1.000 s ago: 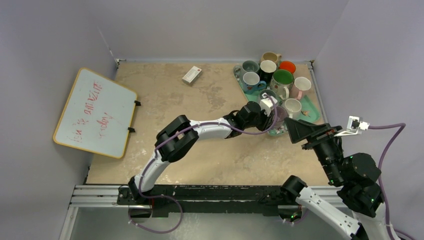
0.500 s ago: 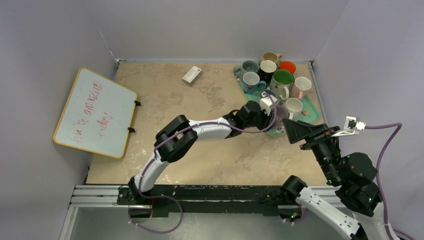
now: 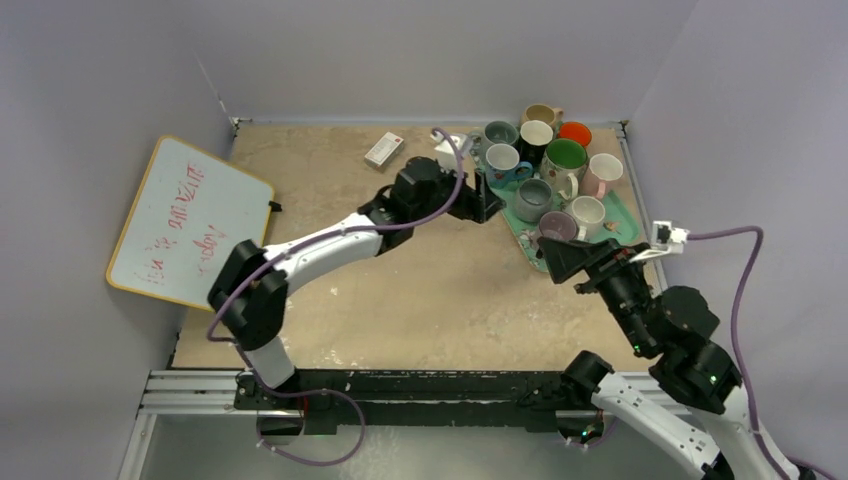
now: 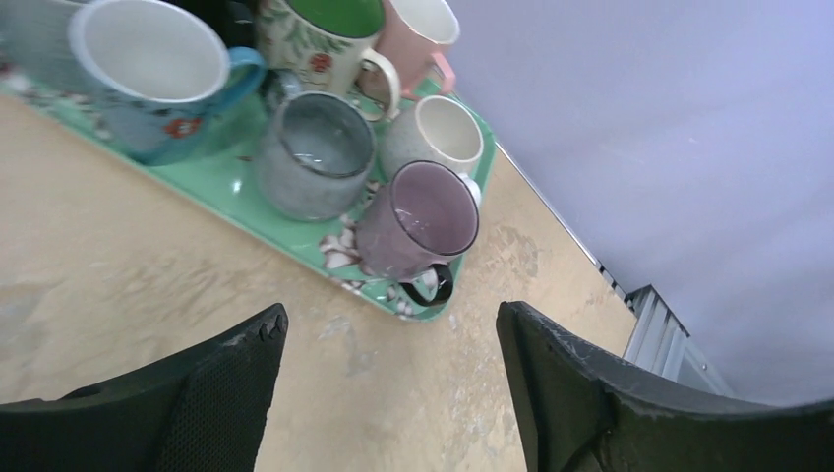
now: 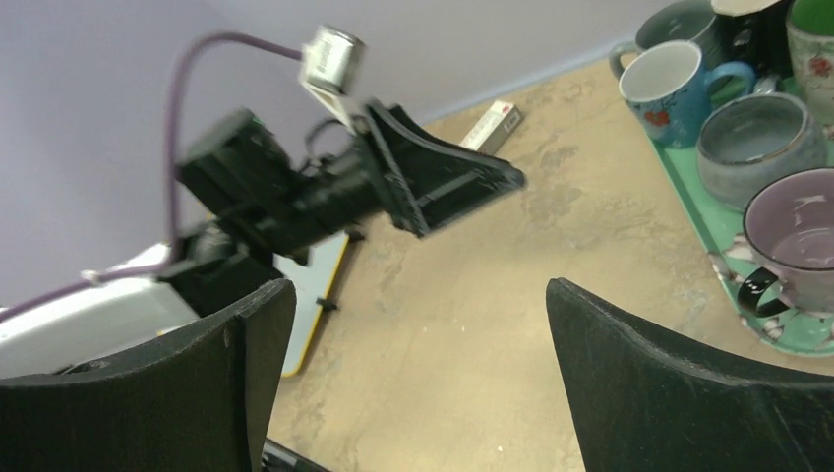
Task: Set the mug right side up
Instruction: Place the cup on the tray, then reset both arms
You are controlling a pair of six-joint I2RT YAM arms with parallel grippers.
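The purple mug (image 3: 556, 226) with a black handle stands upright, mouth up, at the near corner of the green tray (image 3: 622, 212). The left wrist view has it (image 4: 418, 221) ahead of the fingers, its handle over the tray's edge (image 4: 231, 182). My left gripper (image 3: 480, 200) hangs open and empty over the bare table, left of the tray and apart from the mug. In its own view the left gripper (image 4: 390, 324) holds nothing. My right gripper (image 3: 555, 262) stands open just in front of the tray's near corner. The right gripper (image 5: 418, 290) is empty, with the purple mug (image 5: 797, 241) to its right.
Several other mugs stand upright on the tray, among them a grey one (image 3: 533, 198) and a blue one (image 3: 503, 161). A small white and red box (image 3: 384, 149) lies at the back. A whiteboard (image 3: 190, 225) leans at the left. Walls close the back and right.
The left gripper has opened, let go of the purple mug and swung back and left, away from the tray. The right arm has edged left, toward the tray's corner.
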